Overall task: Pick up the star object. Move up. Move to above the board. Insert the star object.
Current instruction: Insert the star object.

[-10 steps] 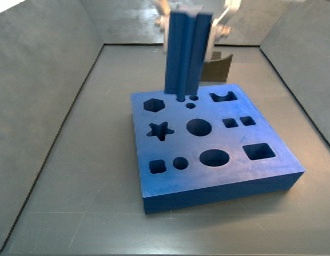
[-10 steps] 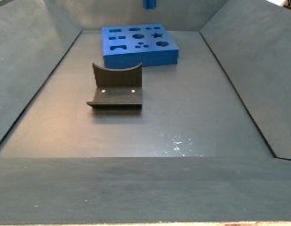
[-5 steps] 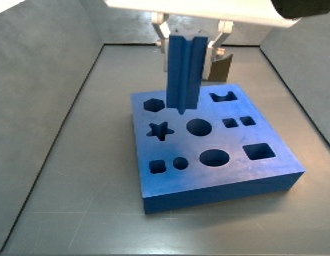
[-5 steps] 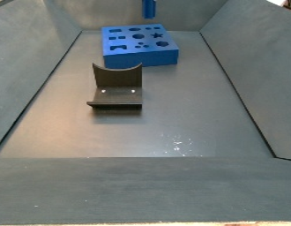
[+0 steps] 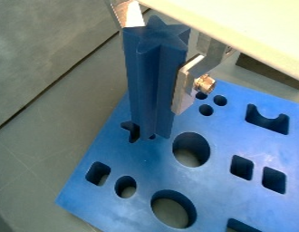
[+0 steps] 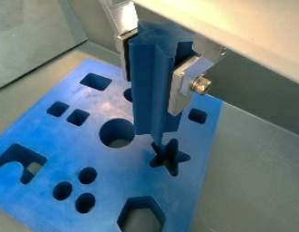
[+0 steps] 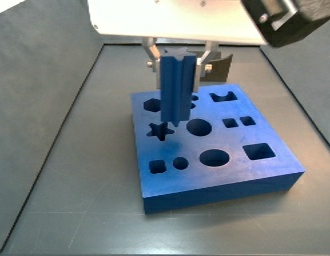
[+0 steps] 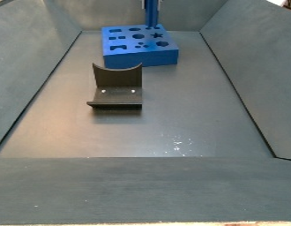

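the star object (image 5: pixel 149 86), a tall slim blue prism with ridged sides, is pinched between the two flat silver fingers (image 5: pixel 186 83) of the gripper (image 5: pixel 152 36). the jaws press against its upper part from opposite sides. it stands upright, long axis vertical, lower end pointing down at the board (image 5: pixel 225 195).

in both wrist views the prism's lower end sits right at the star-shaped hole (image 6: pixel 168 156). in a wrist view the points of that hole show around its base. whether the tip is already inside the hole or just touching the rim is hard to tell.

in a side view the star object (image 7: pixel 176 86) hangs over the left half of the board (image 7: pixel 215 165), its lower end at the star hole (image 7: pixel 161 131), with a white gripper body (image 7: pixel 168 20) filling the top of the frame above it. this view also shows circles, squares and a hexagon cut into the board's top face, and a dark brown block (image 7: pixel 221 66) just behind the board.

the far side view shows what the closer ones do not: the fixture (image 8: pixel 115 86), a dark l-shaped bracket, stands on the grey floor (image 8: pixel 172 124) well apart from the board (image 8: pixel 141 46), nearer the camera. there the star object (image 8: pixel 149 11) is only a thin blue upright above the board, and the gripper itself is cut off by the frame.
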Motion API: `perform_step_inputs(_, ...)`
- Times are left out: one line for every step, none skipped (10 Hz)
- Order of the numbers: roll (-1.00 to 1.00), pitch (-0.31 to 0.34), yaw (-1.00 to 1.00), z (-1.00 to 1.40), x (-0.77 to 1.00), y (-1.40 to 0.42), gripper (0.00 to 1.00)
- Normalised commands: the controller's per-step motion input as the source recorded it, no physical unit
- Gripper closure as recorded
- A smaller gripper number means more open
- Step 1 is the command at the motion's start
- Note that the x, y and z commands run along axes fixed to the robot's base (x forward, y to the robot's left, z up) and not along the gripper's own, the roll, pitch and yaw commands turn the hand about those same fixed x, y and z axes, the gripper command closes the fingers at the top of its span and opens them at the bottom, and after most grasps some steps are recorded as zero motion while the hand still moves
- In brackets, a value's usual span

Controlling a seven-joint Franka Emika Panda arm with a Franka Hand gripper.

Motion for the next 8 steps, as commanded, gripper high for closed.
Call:
perform_step_inputs(0.18, -0.023, 0.53, -0.35, -0.28, 0.01, 1.0)
perform_step_inputs(0.04, -0.103, 0.71, -0.37, -0.42, 0.06, 1.0)
perform_step_inputs(0.0, 0.0, 0.01, 0.0, -0.07, -0.01, 1.0)
perform_step_inputs(0.0, 0.006, 0.0, 0.0, 0.0, 0.0, 1.0)
perform_step_inputs(0.16, 0.0, 0.27, -0.24, -0.01, 0.05, 1.0)
perform_step_inputs(0.07, 0.0, 0.57, -0.35, -0.17, 0.08, 1.0)
perform_step_inputs(0.0, 0.0, 0.07, 0.0, 0.0, 0.0, 1.0)
perform_step_inputs(0.0, 0.0, 0.0, -0.06, 0.0, 0.0, 1.0)
